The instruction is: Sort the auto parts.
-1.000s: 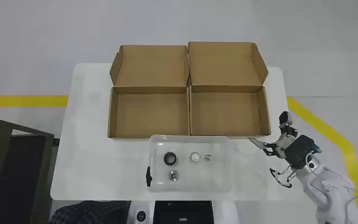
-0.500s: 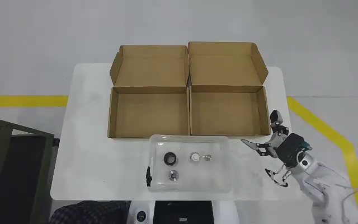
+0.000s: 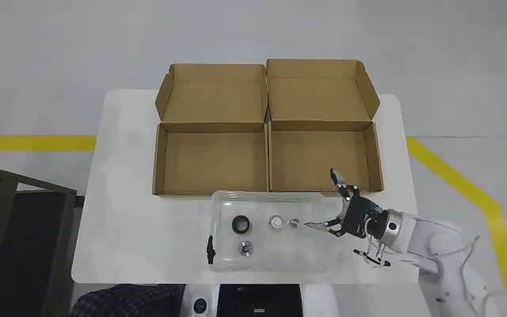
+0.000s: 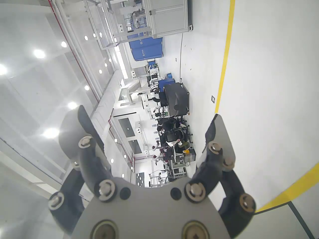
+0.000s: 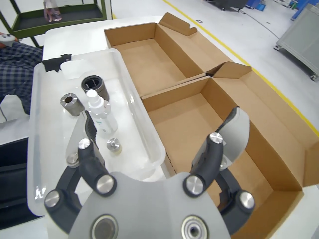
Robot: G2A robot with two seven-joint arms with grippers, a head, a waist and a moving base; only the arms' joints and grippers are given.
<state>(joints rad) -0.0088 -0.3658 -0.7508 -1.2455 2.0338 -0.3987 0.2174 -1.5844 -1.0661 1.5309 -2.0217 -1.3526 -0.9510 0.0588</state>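
Right wrist view: we found the right gripper (image 5: pixel 162 115) empty, jaws spread wide, poised at the end of the clear tray (image 5: pixel 32 115). The black bearing (image 5: pixel 94 87), steel bushing (image 5: pixel 71 103), spray bottle (image 5: pixel 101 111) and small metal cap (image 5: pixel 114 145) all lay in the tray. The near cardboard box (image 5: pixel 199 115) and far cardboard box (image 5: pixel 149 58) held nothing; we judged sorting unstarted.

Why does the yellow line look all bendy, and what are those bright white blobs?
Left wrist view: the wide lens bends the yellow floor line into a curve, and the blobs are ceiling lights flaring into the camera. Right wrist view: the clear tray catches pale glare along its wall. Top view: soft, even light on the white table.
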